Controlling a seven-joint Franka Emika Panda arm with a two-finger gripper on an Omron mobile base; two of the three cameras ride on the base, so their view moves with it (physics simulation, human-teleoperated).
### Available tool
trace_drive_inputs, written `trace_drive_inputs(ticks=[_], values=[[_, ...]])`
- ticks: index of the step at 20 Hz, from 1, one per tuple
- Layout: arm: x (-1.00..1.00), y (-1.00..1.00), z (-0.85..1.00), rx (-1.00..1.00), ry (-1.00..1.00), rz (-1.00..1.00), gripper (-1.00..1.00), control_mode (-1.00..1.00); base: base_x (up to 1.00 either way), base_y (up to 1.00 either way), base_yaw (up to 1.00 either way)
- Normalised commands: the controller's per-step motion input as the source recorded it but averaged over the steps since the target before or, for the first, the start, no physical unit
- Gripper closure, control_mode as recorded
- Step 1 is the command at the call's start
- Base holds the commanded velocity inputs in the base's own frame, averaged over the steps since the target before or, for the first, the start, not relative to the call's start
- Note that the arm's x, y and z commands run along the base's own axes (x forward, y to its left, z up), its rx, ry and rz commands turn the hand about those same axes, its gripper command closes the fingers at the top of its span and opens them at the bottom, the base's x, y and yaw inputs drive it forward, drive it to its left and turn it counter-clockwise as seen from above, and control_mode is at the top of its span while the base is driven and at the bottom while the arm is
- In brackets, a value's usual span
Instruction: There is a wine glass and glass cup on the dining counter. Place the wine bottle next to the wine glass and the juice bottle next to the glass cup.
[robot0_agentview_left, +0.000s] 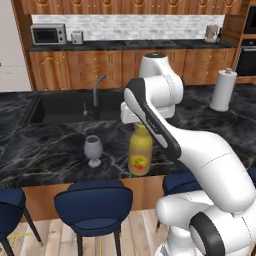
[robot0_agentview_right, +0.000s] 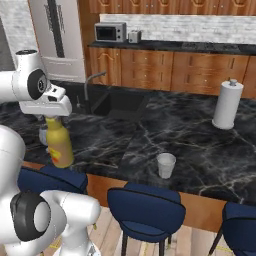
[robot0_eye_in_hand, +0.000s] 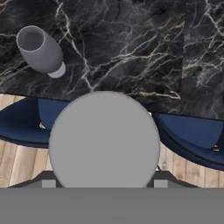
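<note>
The juice bottle, stout and yellow with a red-and-yellow label, stands upright at the front edge of the dining counter. My gripper comes down on it from above and is shut on its top. Whether its base touches the counter I cannot tell. In the hand view its grey cap sits between my fingertips. The wine glass stands just left of the bottle, apart from it. Farther right along the counter is the glass cup, near the front edge. The wine bottle is out of view.
A sunken sink with a faucet lies behind the wine glass. A paper towel roll stands at the counter's far right. Blue stools line the wood front below. The wall counter with a microwave runs behind.
</note>
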Motion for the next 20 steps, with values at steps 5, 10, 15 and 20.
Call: trace_drive_inputs(ticks=[5,10,15,20], values=[[0.0,0.0,0.0,0.0,0.0,0.0,1.0,1.0,0.57,0.15,-0.05],[0.0,0.0,0.0,0.0,0.0,0.0,1.0,1.0,0.36,0.07,-0.04],[0.0,0.0,0.0,0.0,0.0,0.0,1.0,1.0,0.04,0.0,-0.02],[0.0,0.0,0.0,0.0,0.0,0.0,1.0,1.0,0.0,0.0,0.0]])
